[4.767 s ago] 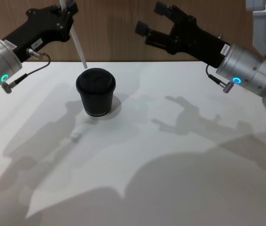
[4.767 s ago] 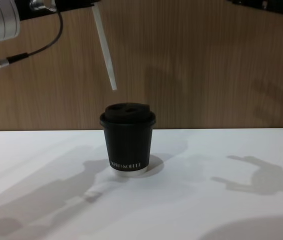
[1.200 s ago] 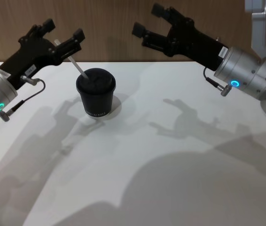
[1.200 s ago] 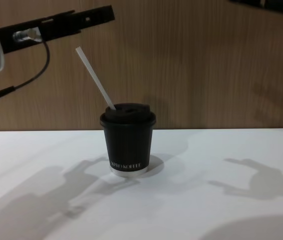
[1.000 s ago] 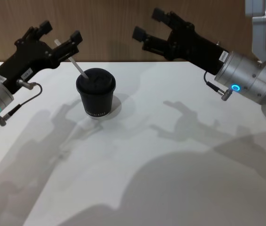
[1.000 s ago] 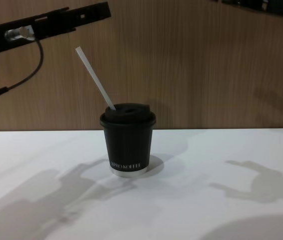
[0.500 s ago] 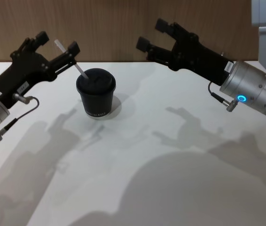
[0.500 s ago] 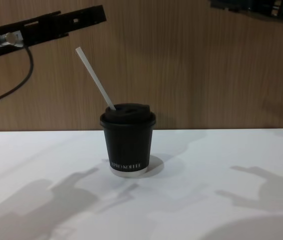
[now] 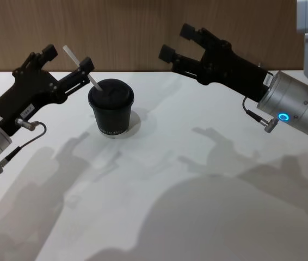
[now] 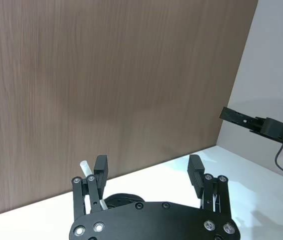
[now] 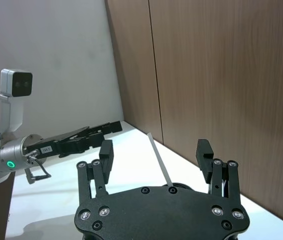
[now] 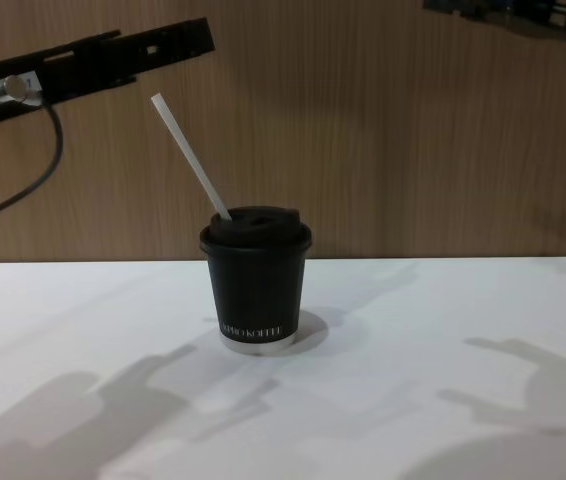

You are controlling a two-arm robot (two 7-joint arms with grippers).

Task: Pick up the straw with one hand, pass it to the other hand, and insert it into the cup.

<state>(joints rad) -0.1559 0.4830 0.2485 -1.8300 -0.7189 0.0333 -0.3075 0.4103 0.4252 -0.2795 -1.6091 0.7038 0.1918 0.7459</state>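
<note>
Since a moment ago, the left arm has released the straw in the cup [image 9: 111, 107]. Its lid holds the straw [image 9: 81, 68], leaning left, on the white counter [image 9: 159, 179]. Left end effector [image 9: 66, 57] and right end effector [image 9: 177, 41] gape wide, empty.

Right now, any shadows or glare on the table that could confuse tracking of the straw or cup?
Head view: large soft arm shadows cross the table, none over the straw; the cup reads clean. Chest view: shadows lie in front of the cup; the straw stands sharp against wood. No glare.
</note>
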